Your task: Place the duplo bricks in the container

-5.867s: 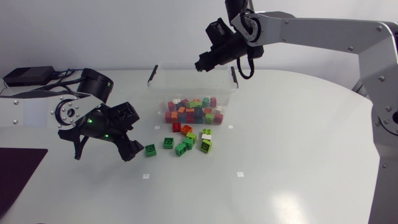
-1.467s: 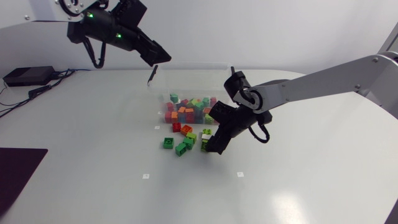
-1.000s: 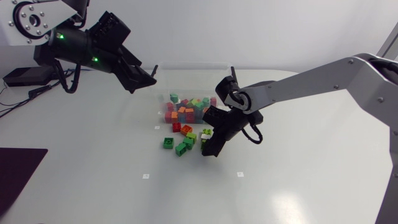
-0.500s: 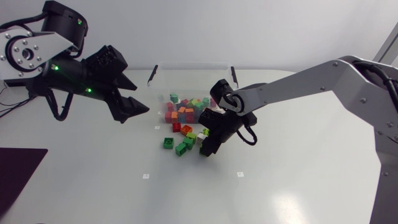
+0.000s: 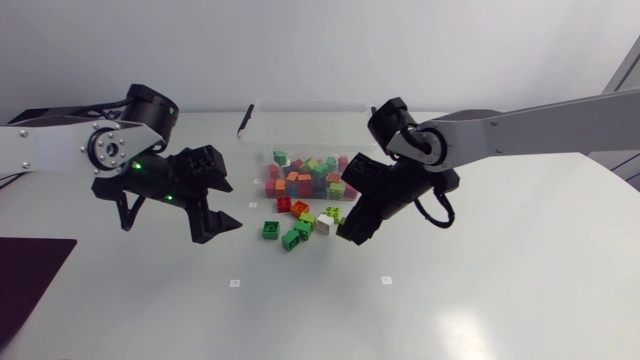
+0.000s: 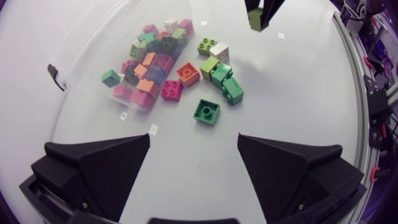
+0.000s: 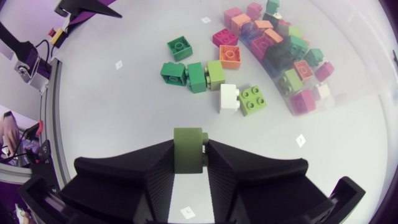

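Note:
A clear container (image 5: 362,148) at the table's back middle holds several coloured duplo bricks. In front of it lie loose bricks, among them a green brick (image 5: 270,230), an orange brick (image 5: 300,208) and a white brick (image 5: 324,224). My right gripper (image 5: 350,232) hangs just right of this pile, shut on an olive-green brick (image 7: 188,149) that sits between its fingers (image 7: 158,174). My left gripper (image 5: 217,226) is open and empty, low over the table left of the pile. The green brick (image 6: 206,111) lies ahead of the left gripper (image 6: 194,171).
The container's two black lid clips (image 5: 246,117) stick up at its far corners. Small white markers (image 5: 234,283) dot the table. A dark mat (image 5: 30,280) lies at the front left edge.
My right gripper has shut on the olive-green brick and lifted it slightly to the right. My left arm has come down from above the container to the table left of the pile.

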`<action>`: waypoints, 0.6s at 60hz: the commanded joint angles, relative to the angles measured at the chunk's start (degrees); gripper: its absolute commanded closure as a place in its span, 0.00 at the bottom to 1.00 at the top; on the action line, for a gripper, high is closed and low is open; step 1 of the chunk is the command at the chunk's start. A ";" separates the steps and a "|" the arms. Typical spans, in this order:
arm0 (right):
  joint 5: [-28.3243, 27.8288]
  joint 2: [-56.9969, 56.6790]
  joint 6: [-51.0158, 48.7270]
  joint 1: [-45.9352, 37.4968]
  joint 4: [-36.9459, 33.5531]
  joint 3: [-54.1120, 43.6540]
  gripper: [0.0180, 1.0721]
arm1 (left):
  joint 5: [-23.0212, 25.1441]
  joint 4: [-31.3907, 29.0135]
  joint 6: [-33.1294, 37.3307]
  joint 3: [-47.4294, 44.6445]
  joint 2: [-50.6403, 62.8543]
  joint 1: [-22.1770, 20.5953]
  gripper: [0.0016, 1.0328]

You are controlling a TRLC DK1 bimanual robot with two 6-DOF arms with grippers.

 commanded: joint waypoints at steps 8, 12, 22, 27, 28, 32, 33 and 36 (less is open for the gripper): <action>-0.12 -6.51 -1.08 -1.25 -2.75 -1.06 0.79 | 0.27 4.74 4.28 1.19 8.63 -0.74 0.05; -0.30 -7.83 -0.99 -1.52 -3.54 -0.45 0.79 | 0.27 4.83 5.25 2.24 11.01 -1.35 0.05; -1.09 -9.58 -0.20 -2.40 -4.33 1.40 0.79 | 1.94 5.44 7.80 5.23 15.84 -2.49 0.05; -1.53 -9.85 -0.11 -2.66 -4.77 2.19 0.79 | 2.99 5.44 8.32 6.46 17.25 -3.20 0.05; -1.62 -9.93 -0.11 -2.75 -4.77 2.37 0.79 | 3.08 5.53 8.50 6.72 17.51 -3.20 0.05; -2.15 -10.02 -0.11 -2.92 -5.04 3.07 0.79 | 3.52 5.53 9.12 7.60 18.92 -3.55 0.05; -2.32 -10.02 -0.03 -3.01 -5.04 3.33 0.79 | 3.52 5.53 9.20 7.96 19.36 -3.72 0.05; -3.11 -10.02 0.06 -3.27 -5.13 4.12 0.79 | 3.96 5.53 9.56 8.48 20.32 -4.08 0.05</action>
